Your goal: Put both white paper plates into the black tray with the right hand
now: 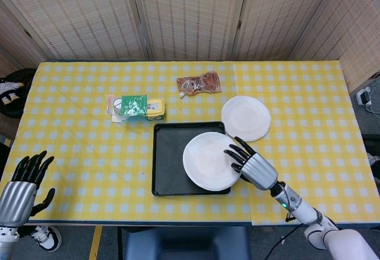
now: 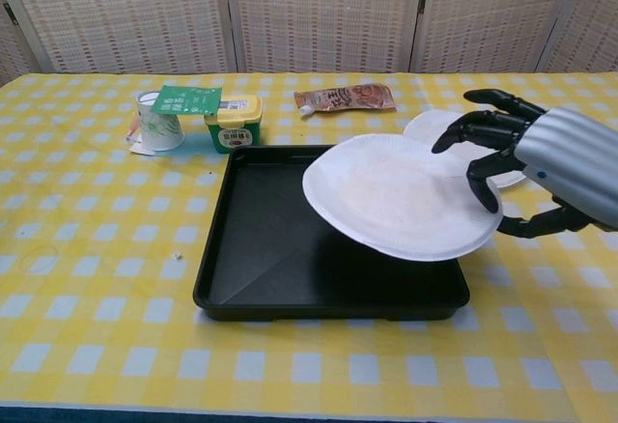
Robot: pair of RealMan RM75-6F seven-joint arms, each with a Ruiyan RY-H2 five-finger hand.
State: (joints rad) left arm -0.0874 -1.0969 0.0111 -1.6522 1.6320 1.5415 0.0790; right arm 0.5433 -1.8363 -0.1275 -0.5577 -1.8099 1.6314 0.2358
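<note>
My right hand point(image 1: 252, 165) point(image 2: 541, 162) holds a white paper plate point(image 1: 209, 161) point(image 2: 391, 196) by its right rim, lifted and tilted over the right half of the black tray point(image 1: 169, 165) point(image 2: 261, 249). The second white paper plate point(image 1: 246, 117) point(image 2: 435, 126) lies flat on the table behind and to the right of the tray, partly hidden by the hand in the chest view. My left hand point(image 1: 21, 189) hangs open near the table's front left corner, holding nothing.
A green-lidded cup point(image 1: 132, 107) point(image 2: 164, 119) and a yellow tub point(image 1: 154, 109) point(image 2: 235, 121) stand behind the tray's left corner. A brown snack pouch point(image 1: 199, 83) point(image 2: 346, 98) lies further back. Yellow checked cloth covers the table; wicker screens stand behind it.
</note>
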